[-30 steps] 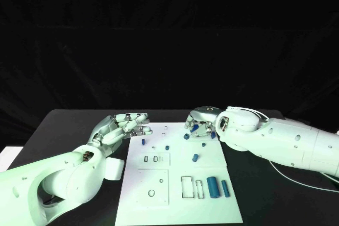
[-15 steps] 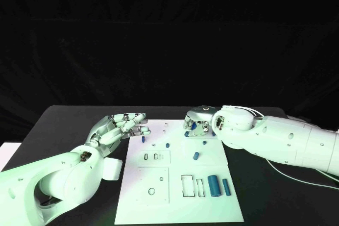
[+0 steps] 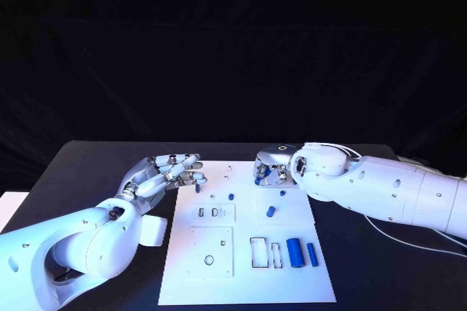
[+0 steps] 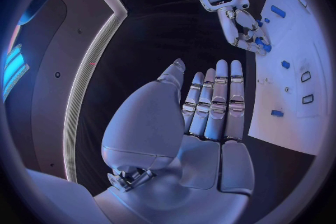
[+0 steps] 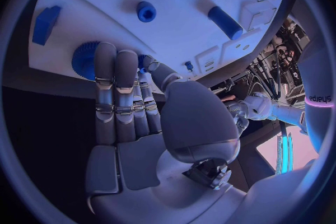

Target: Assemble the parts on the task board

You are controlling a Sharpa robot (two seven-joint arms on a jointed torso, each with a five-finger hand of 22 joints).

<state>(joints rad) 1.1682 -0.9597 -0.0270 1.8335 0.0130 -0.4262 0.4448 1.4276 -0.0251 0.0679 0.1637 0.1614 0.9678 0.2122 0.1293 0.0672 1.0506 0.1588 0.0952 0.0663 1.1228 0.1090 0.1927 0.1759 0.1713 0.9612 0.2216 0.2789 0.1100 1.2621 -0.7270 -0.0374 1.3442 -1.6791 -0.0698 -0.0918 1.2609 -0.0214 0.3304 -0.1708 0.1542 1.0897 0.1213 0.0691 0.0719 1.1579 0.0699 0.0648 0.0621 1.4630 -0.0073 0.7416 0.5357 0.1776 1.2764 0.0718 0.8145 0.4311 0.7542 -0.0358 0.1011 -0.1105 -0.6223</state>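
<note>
Left hand partly open, fingers together

Matt white task board of smooth plastic look, small blue parts in smooth plastic, silvery metallic-looking hands with glossy white arm shells, matt black surface
</note>
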